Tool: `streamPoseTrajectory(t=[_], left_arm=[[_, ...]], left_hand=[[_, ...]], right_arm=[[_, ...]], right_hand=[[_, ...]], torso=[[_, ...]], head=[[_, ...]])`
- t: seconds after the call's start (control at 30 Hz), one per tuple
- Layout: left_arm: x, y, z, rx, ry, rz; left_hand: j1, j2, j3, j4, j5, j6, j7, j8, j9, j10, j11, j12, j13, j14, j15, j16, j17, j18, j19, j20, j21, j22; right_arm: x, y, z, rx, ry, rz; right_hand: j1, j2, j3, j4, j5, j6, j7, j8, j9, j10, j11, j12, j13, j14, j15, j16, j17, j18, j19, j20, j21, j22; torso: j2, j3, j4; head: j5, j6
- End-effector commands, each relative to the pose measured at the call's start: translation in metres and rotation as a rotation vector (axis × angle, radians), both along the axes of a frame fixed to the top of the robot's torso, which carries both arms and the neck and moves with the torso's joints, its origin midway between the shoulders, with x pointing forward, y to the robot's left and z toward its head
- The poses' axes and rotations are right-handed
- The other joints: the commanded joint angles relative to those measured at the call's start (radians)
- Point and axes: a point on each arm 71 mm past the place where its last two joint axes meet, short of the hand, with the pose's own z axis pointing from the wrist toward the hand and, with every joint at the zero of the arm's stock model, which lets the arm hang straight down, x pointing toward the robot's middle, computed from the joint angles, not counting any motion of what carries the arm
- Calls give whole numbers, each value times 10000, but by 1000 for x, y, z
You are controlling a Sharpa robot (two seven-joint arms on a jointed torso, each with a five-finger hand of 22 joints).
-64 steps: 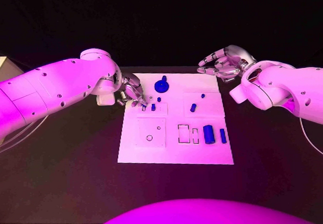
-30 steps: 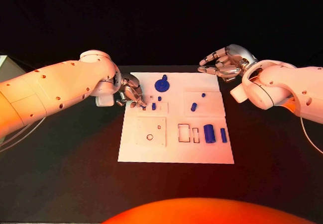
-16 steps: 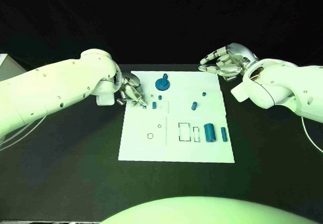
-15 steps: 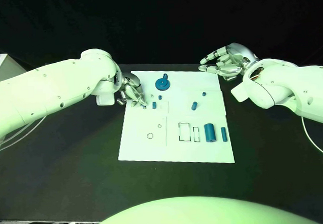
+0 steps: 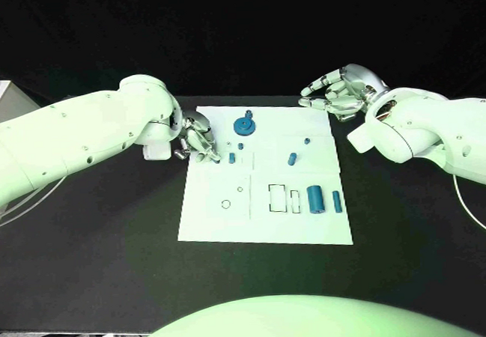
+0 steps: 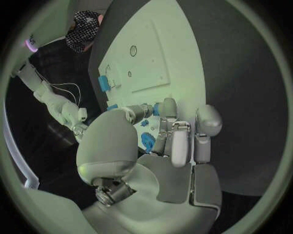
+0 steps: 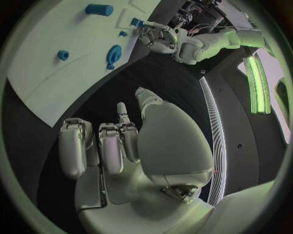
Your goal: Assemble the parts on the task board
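**Two hands at the far end of the board**

Two white arms reach over the black table (image 5: pixel 95 242) as I watch from the head camera. Between them lies the white rectangular task board (image 5: pixel 265 227). My left hand (image 5: pixel 197 143) hovers at the board's far left corner, its fingers (image 5: pixel 210 155) curled downward just beside a small blue peg (image 5: pixel 230 158); I cannot tell whether they pinch anything. My right hand (image 5: pixel 337 93) hangs above the far right corner, off the board, fingers bent inward around nothing.

On the board's far edge sits a round blue knob-like part (image 5: pixel 243 126). Nearer the middle stand a short blue cylinder (image 5: pixel 291 159) and a tiny blue stud (image 5: pixel 305 142). Toward the near right lie a thick blue cylinder (image 5: pixel 315 199) and a slim blue bar (image 5: pixel 337 202), side by side, next to two rectangular outlined recesses (image 5: pixel 276 199).
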Motion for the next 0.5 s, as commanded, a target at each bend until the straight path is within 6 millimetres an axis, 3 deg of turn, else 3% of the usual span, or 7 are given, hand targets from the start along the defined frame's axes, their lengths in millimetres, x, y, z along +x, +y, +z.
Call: streamPoseTrajectory(t=[0.03,0.5], left_arm=[[-1,2,0,57,37,-30],[0,2,0,49,35,19]], left_hand=[[4,60,2145,-2187,66,72,-10,60,20,-29,-34,46,-15,707,-18,53,1888,-66,-25,22,7,16],[1,59,2146,-2196,72,76,-11,61,19,-26,-35,48,-16,716,-18,62,1908,-68,-19,22,15,29]], right_arm=[[0,1,0,-33,-49,128],[0,1,0,-31,-47,141]], right_hand=[[-77,23,52,-20,23,-65,-4,39,6,260,8,-20,1891,829,7,-31,1882,204,374,-8,-50,1297],[-77,23,52,-20,23,-65,-4,39,6,260,8,-20,1891,829,7,-31,1882,204,374,-8,-50,1297]], torso=[[0,1,2],[0,-1,10]], head=[[-12,-1],[0,-1]])
